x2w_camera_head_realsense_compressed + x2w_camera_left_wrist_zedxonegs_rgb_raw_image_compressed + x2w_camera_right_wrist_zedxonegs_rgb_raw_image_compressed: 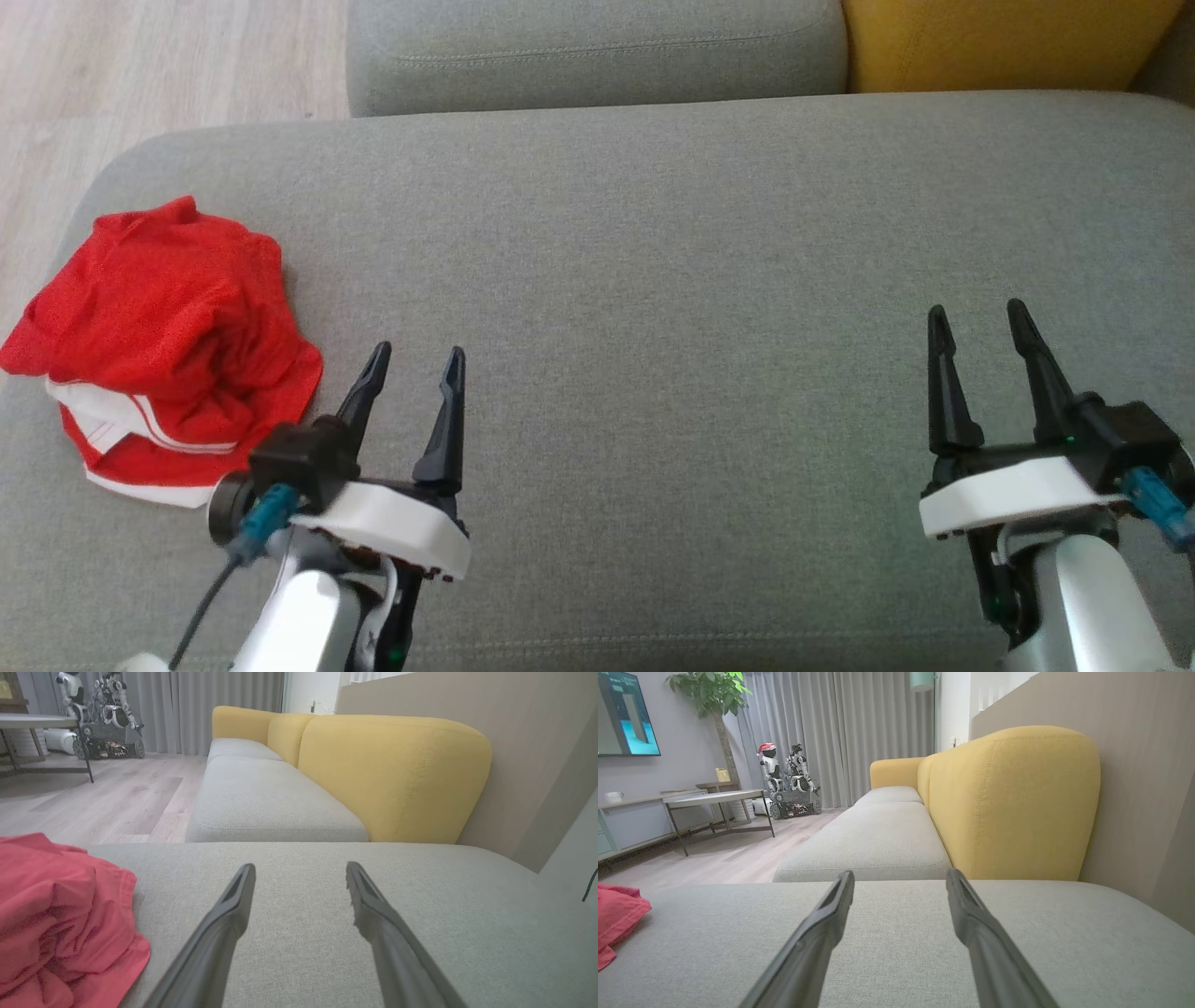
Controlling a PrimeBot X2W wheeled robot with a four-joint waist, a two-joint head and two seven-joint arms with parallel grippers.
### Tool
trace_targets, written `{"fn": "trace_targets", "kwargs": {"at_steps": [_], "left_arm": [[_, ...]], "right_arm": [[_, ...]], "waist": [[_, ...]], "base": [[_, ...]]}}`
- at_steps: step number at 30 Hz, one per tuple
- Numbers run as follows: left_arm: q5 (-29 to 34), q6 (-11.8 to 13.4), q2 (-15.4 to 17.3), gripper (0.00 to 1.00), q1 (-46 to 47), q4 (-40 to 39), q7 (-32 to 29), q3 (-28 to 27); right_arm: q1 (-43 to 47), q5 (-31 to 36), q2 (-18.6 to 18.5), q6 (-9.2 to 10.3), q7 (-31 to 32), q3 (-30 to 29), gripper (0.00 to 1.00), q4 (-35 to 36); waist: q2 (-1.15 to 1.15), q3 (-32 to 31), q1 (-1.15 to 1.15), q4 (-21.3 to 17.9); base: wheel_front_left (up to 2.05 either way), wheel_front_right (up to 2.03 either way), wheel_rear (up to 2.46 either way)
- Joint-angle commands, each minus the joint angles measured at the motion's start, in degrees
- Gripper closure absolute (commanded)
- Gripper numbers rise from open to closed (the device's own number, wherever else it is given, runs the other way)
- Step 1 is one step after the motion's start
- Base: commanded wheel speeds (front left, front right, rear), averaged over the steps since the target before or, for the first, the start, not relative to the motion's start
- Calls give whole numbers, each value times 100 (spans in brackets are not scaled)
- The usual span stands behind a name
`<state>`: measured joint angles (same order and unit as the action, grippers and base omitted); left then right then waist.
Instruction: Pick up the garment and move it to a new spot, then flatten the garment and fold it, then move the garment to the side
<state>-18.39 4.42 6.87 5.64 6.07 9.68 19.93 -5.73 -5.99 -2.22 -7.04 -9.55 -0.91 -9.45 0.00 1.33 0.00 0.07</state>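
The garment (163, 341) is a crumpled red piece with white trim, lying in a heap at the left end of the grey sofa seat (653, 280). It also shows at the left in the left wrist view (60, 924) and at the far left edge in the right wrist view (616, 919). My left gripper (417, 359) hovers open just right of the heap, fingers apart with nothing between them (301, 870). Far to the right, my right gripper (976, 313) is open and empty over bare cushion (900, 877).
A second grey seat cushion (597, 51) and a yellow backrest (1008, 42) lie beyond the seat. Wooden floor (140, 84) is past the seat's left edge. A low table (714, 798) and another robot (784, 779) stand across the room.
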Motion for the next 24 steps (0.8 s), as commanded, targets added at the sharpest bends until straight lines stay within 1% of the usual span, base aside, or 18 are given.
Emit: {"fn": "trace_targets", "kwargs": {"at_steps": [1, 2, 5, 10, 11, 13, 15, 19, 22, 24], "left_arm": [[244, 92, 152, 0, 380, -215, 95, -10], [244, 92, 152, 0, 380, -215, 95, -10], [470, 199, 251, 0, 443, -173, 145, 162], [973, 540, 436, 0, 560, -87, 229, 490], [1092, 638, 488, 0, 600, -80, 262, 616], [1109, 696, 497, 0, 625, -96, 296, 704], [1058, 703, 476, 0, 624, -112, 312, 715], [712, 659, 262, 0, 525, -126, 396, 476], [494, 507, 38, 0, 433, -121, 446, 167], [526, 395, -51, 0, 398, -116, 480, 2]], "right_arm": [[-356, 321, -54, -36, -104, 125, 0, 208], [-356, 321, -54, -36, -104, 125, 0, 208], [-370, 606, -55, -37, -155, 117, 0, 188], [-418, 1057, -57, -39, -239, 115, 0, 154], [-434, 1233, -58, -39, -273, 120, 0, 145], [-453, 1305, -59, -40, -307, 116, 0, 142], [-460, 1274, -60, -40, -324, 116, 0, 146], [-456, 917, -62, -42, -408, 167, 0, 155], [-445, 554, -63, -43, -458, 149, 0, 75], [-452, 513, -64, -44, -490, 138, 0, 13]], "waist": [[0, 8, 0, 5], [0, 8, 0, 5], [0, 6, 0, 6], [0, 10, 0, -7], [0, 17, 0, -12], [0, 27, 0, -16], [0, 31, 0, -16], [0, 43, 0, -12], [0, 44, 0, 0], [0, 43, 0, 9]], "base": [[0, 0, 0], [0, 0, 0], [0, 0, 0], [0, 0, 0], [0, 0, 0], [0, 0, 0], [0, 0, 0], [0, 0, 0], [0, 0, 0], [0, 0, 0]]}}
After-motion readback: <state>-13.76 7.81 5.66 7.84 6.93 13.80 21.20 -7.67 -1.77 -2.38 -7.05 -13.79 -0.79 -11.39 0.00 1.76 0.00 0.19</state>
